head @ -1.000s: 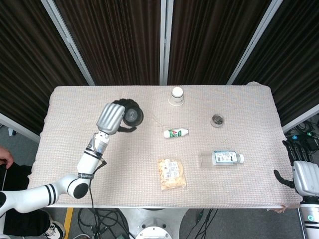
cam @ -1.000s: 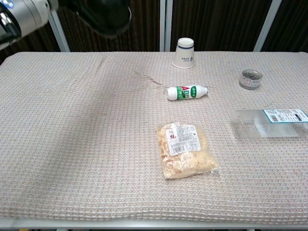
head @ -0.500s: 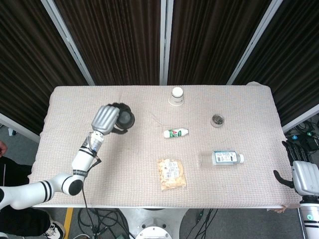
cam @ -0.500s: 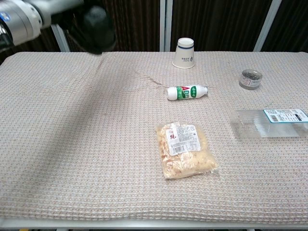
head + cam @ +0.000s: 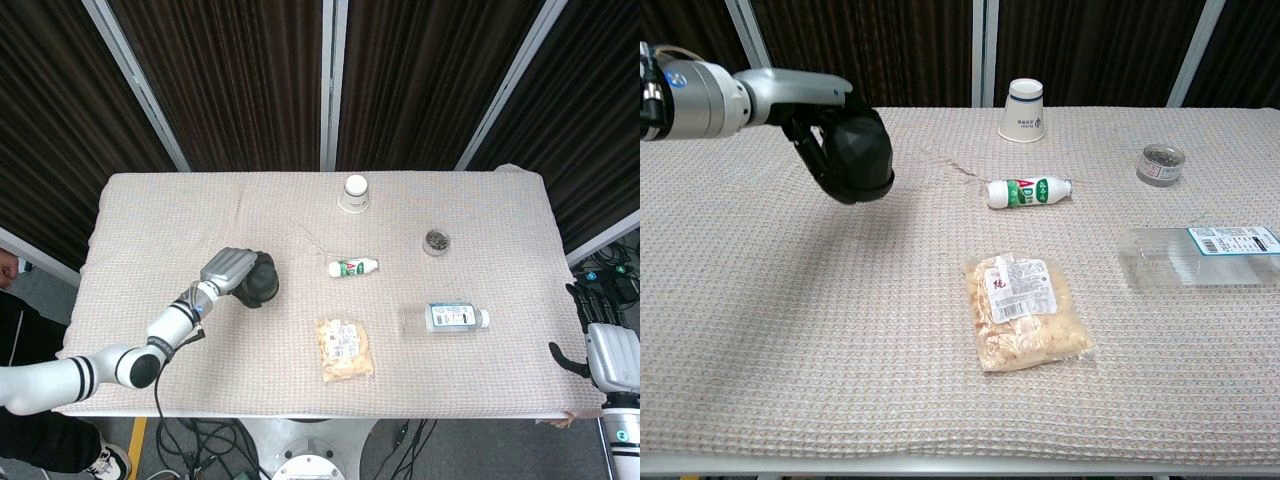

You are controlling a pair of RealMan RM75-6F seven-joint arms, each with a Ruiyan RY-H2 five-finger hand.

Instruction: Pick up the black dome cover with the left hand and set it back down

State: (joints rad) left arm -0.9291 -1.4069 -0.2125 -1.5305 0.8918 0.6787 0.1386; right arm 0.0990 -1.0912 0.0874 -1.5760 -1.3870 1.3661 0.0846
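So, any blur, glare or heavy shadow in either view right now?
Head view: sharp, evenly lit, no glare. Chest view: also sharp; the black dome cover in the left hand throws a soft shadow on the tablecloth; the clear bottle shows faint highlights only.

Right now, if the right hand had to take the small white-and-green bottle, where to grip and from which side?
Probably mid-body, coming from above. The small bottle lies on its side on the tablecloth, long axis running left-right, cap end toward the right. Fingers would best close across the narrow width, front and back of the green label. It lies apart from the snack bag and paper cup, so a top approach looks unobstructed.
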